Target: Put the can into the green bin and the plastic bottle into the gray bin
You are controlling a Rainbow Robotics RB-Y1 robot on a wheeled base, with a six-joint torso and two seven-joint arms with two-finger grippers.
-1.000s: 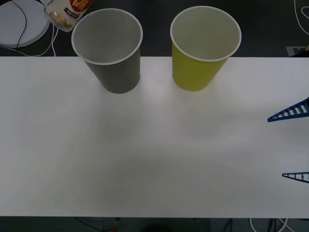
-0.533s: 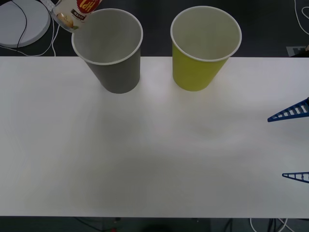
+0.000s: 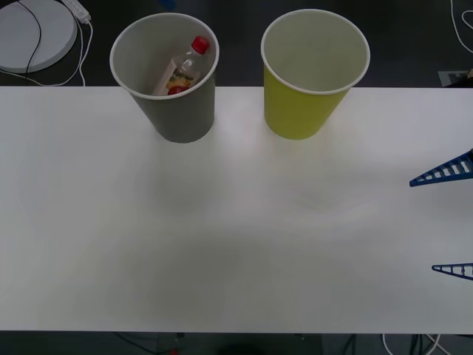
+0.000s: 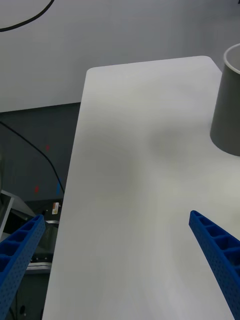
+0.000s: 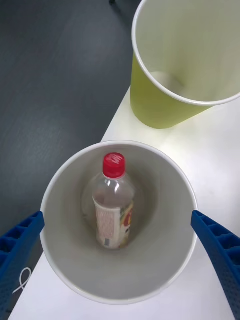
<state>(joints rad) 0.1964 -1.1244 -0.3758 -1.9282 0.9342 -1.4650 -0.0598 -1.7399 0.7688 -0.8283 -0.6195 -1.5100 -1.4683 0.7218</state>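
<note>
My left claw (image 5: 120, 270) is spread wide right over the gray bin (image 5: 165, 260), the plastic bottle (image 5: 114, 207) lying inside below it, so I would lift it straight up without touching the rim.

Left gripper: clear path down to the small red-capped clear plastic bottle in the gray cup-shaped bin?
Probably yes. The left gripper is open above the gray bin, whose mouth is uncovered; the plastic bottle lies alone inside, leaning on the wall.

We see a white table (image 3: 222, 237) filling most of the front view, with dark floor (image 3: 414, 44) beyond its far edge. At the upper left of the frame lies a round white disc (image 3: 33, 33) with a black cable (image 3: 29, 55) looping over it. A white cord (image 3: 452, 22) trails down at the upper right corner.
</note>
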